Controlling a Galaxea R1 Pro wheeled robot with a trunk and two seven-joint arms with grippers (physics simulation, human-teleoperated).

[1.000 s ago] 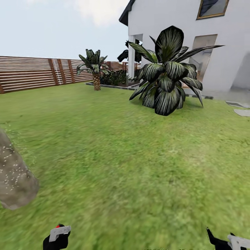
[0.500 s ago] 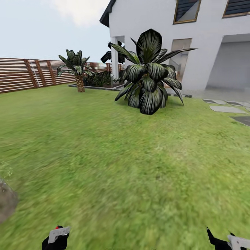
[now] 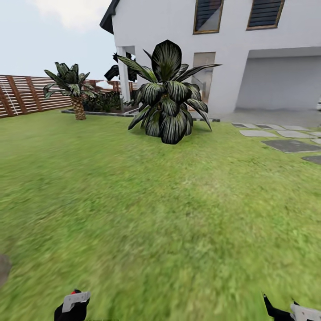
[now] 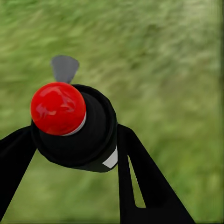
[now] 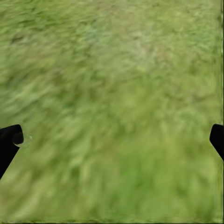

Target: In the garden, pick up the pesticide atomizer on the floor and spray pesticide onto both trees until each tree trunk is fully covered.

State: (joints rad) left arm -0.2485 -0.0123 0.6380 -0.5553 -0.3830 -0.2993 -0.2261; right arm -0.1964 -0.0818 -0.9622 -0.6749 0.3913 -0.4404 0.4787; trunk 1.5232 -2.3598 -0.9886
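**Swinging right across the lawn, spray bottle in the left claw**

Everything in the head view has slid leftward since a second ago, so that is my camera turning right, not the garden shifting. Of the tree trunk point(image 3: 3, 269) that bulked at the left edge then, I now see just a grey sliver low at that edge. More of the white house point(image 3: 249, 53) has come in, with its two upper windows and a recessed bay. The grey stepping stones point(image 3: 290, 145) now show as a run across the grass on the right.

The big broad-leaved plant point(image 3: 167, 100) stands on the lawn point(image 3: 156, 214) in front of the house. A small palm point(image 3: 73, 87) is further back to its left, near the brown slatted fence point(image 3: 20, 93).

My left gripper point(image 3: 71, 310) sits at the bottom edge of the head view. From the left wrist I see its two black fingers point(image 4: 140, 177) pressed against either side of the atomizer point(image 4: 88, 135), a black bottle with a glossy red cap and a small grey nozzle beyond it. It hangs above blurred grass.

My right gripper point(image 3: 285, 312) is at the bottom right corner. From its wrist camera the fingertips sit at opposite edges, spread wide, with bare grass between them.
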